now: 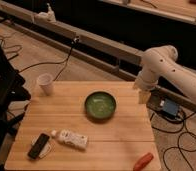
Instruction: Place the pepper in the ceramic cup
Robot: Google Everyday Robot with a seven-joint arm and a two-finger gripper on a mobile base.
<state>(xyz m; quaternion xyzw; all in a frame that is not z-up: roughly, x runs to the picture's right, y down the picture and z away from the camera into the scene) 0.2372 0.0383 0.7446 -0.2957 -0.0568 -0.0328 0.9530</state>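
Observation:
The red-orange pepper (143, 161) lies at the front right corner of the wooden table (116, 135). The white ceramic cup (45, 83) stands upright at the table's back left corner. My gripper (144, 96) hangs from the white arm (161, 62) over the table's back right edge. It is far from both pepper and cup, open, with nothing in it.
A dark green bowl (100, 105) sits mid-table, toward the back. A black phone (39, 145) and a white bottle (71, 138) lie at the front left. A blue box (167, 106) and cables lie on the floor to the right. A dark stand is at the left.

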